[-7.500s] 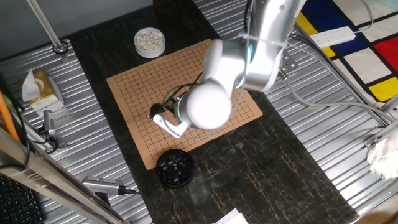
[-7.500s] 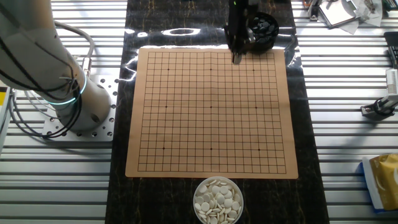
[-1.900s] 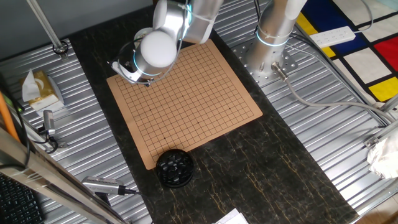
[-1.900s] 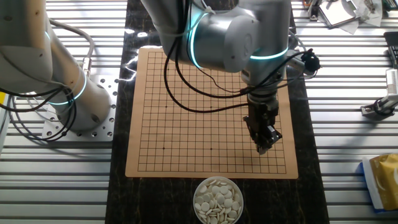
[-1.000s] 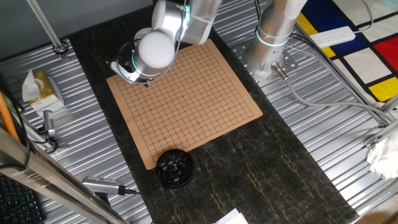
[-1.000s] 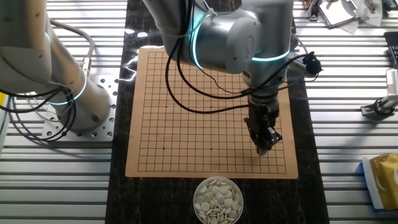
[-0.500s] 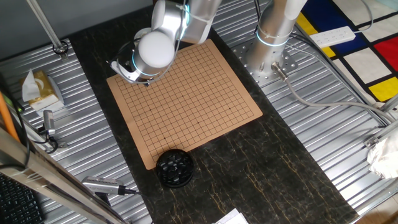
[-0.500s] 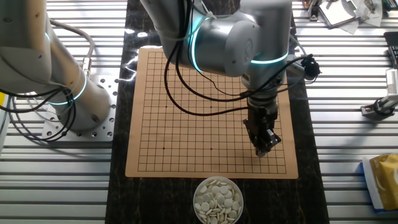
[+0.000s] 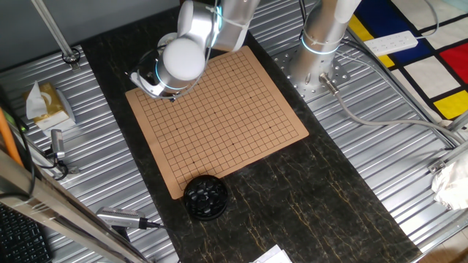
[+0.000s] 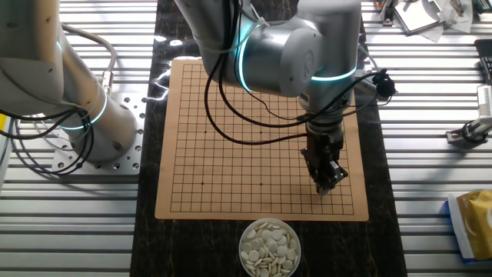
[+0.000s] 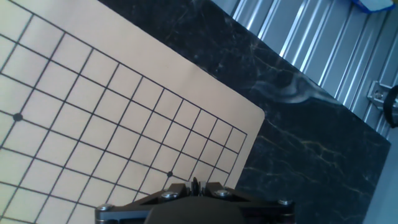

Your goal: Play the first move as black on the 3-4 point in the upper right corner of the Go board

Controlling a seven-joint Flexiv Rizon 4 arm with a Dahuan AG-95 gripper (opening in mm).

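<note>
Gripper: fingers nearly together, low over the Go board, near its corner.
Black stone: pinched between the fingertips, just above the grid.

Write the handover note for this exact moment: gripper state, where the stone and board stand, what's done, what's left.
Gripper: low over the Go board, near the corner by the white-stone bowl. Fingertips look nearly closed in the hand view; a black stone between them cannot be confirmed.
Black-stone bowl: off the opposite board edge.
Done: arm brought to the corner.
Left: no stone visible on the grid; set it on the 3-4 crossing, release, retract.
</note>
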